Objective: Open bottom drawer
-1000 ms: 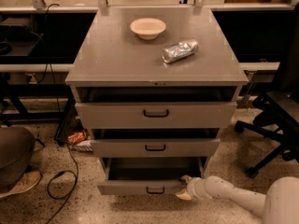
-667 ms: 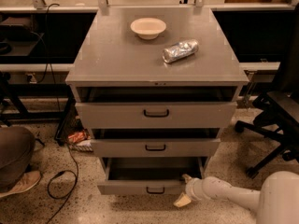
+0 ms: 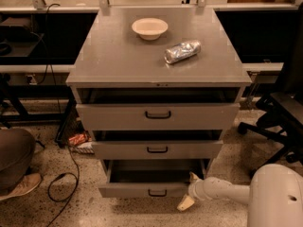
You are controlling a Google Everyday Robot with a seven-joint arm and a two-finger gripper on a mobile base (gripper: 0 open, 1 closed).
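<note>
Robot gripper (image 3: 189,190) at bottom drawer (image 3: 142,190)'s right front corner
On the cabinet top (image 3: 118,56) a bowl (image 3: 149,27) lies behind a packet (image 3: 182,51); the middle drawer (image 3: 123,150) sits directly above

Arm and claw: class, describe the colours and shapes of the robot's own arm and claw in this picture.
The arm is a smooth white tube widening into a big rounded white shell at the lower right. The claw, by the right end of the bottom drawer, is cream-coloured. No cables show.
</note>
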